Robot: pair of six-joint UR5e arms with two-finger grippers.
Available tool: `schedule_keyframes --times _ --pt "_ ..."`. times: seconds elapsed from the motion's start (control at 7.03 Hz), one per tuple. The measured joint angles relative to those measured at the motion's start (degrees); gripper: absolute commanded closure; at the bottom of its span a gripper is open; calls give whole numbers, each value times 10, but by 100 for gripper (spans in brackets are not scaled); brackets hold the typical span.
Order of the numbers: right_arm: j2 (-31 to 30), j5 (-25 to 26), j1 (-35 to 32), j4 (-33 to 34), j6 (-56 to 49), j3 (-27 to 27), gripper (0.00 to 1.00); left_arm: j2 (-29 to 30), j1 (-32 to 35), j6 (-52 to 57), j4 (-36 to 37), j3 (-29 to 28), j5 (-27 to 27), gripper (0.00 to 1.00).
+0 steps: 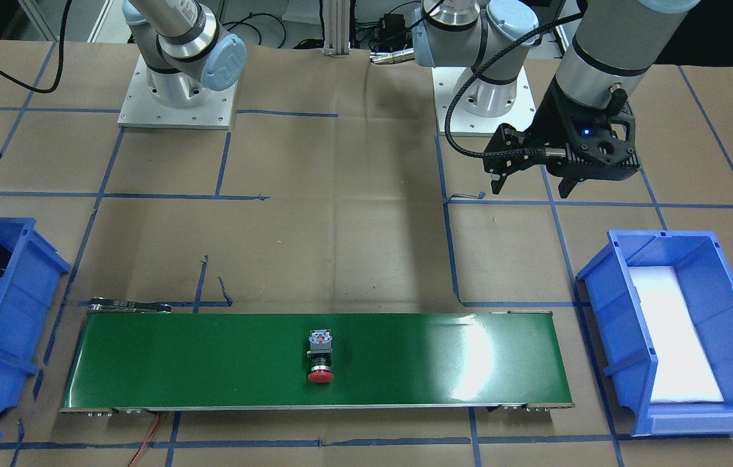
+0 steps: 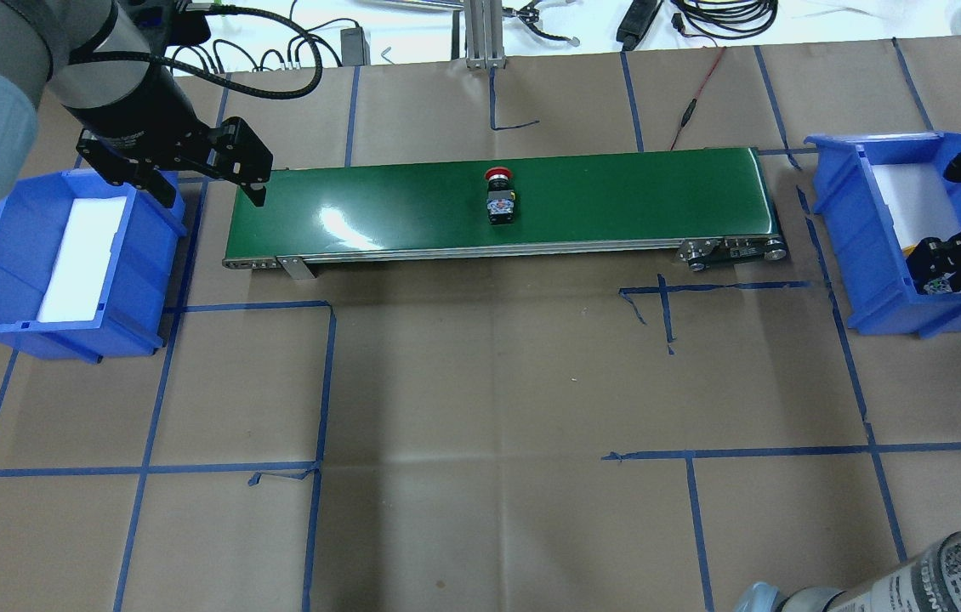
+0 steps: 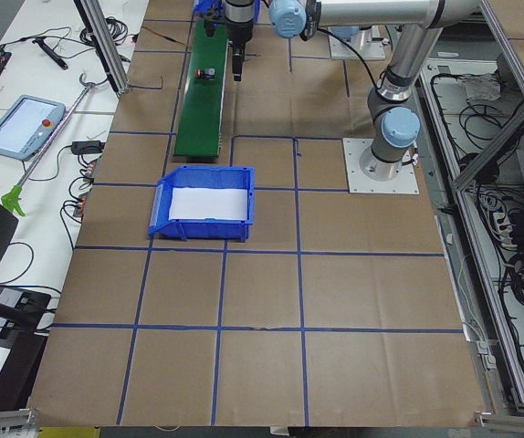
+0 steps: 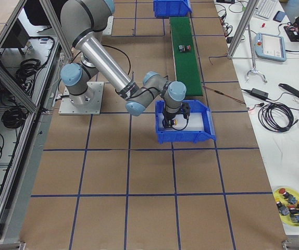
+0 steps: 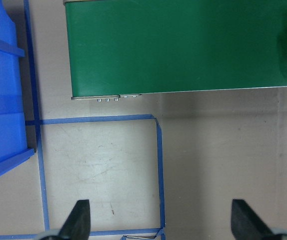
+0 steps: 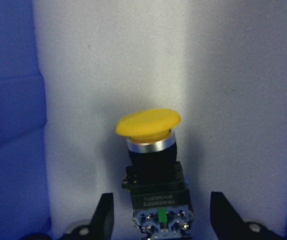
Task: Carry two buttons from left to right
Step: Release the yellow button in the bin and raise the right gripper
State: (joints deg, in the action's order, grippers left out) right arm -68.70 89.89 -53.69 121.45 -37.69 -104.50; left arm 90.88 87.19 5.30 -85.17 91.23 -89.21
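the yellow button [image 6: 153, 165] sits in the blue bin [image 2: 872, 246] just past the right end of the green belt [image 1: 211, 360]. it lies on the bin's white liner [image 6: 108, 60], its cap pointing away from my right wrist camera and its grey contact block nearest the lens. the right gripper [image 6: 162, 202] is down inside that bin and straddles the block. its fingers [image 6: 105, 215] stand apart, with a strip of liner showing on each side of the block, so nothing is clamped.

the red button [image 1: 320, 357] lies on its side on the belt, about halfway along it. its cap points to the belt edge away from the robot and its contact block to the edge nearer the robot. neither gripper is near it.

the left gripper [image 5: 161, 207] hangs above the brown paper table [image 2: 480, 382] just off the belt's left end, on the robot's side of it. its fingers are spread wide and i see only paper and blue tape lines [image 5: 158, 165] between them. through its wrist camera the belt's left end fills the upper part of the view, and a dark edge of the red button shows at the far right of the frame.

a second blue bin [image 2: 140, 280] stands beyond the belt's left end, beside the left gripper, with a white liner in it.
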Motion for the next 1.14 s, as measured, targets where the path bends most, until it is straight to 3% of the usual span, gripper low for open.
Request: schedule_keyframes --times 0.28,0.71,1.14 --pt "-4 -1 -3 -1 1 10 0 0 0 0 0 0 0 0" --pt "-40 1 -23 -15 8 66 0 -1 0 0 1 -1 1 0" --pt "-83 -23 -101 -73 109 143 0 -1 0 -1 1 -1 1 0"
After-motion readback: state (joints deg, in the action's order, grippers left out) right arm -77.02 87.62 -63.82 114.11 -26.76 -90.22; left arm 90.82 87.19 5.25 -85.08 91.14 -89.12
